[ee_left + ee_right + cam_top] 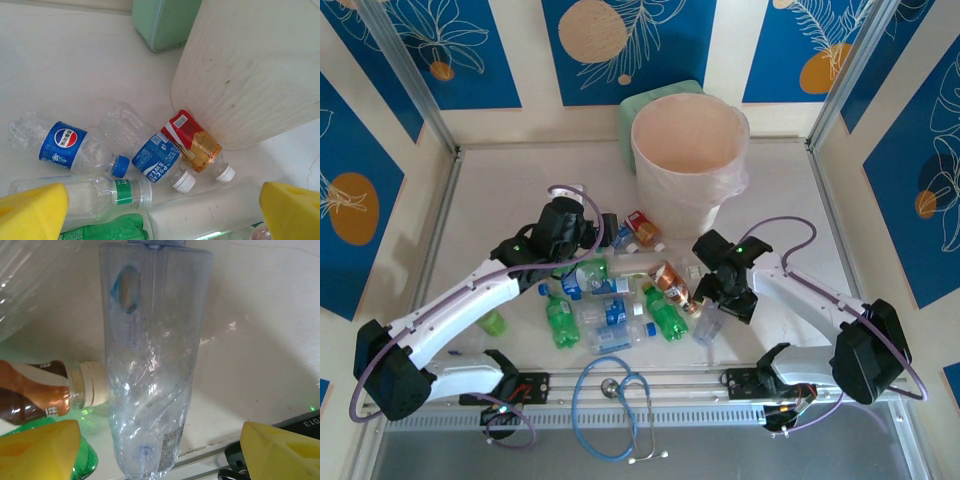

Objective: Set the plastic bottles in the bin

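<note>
The plastic bottles lie in a heap mid-table [620, 300], in front of the cream-pink bin [688, 150]. My left gripper [582, 252] hovers open over the heap's far side. Between its yellow fingertips [32, 212] lie a clear bottle with a green band [100, 197] and a frosted clear one [210, 212]. Past them lie a Pepsi bottle [65, 145], a blue-labelled one [156, 157] and a red-orange one [192, 137] against the bin wall [250, 75]. My right gripper [160, 452] is open around a clear bluish bottle [150, 365], its fingers clear of the sides.
A pale green box [655, 100] stands behind the bin. A blue-tubed stethoscope [615, 400] lies over the metal rail at the near edge. A brown-labelled bottle [30, 395] and a green one [85, 460] lie left of the right gripper's bottle.
</note>
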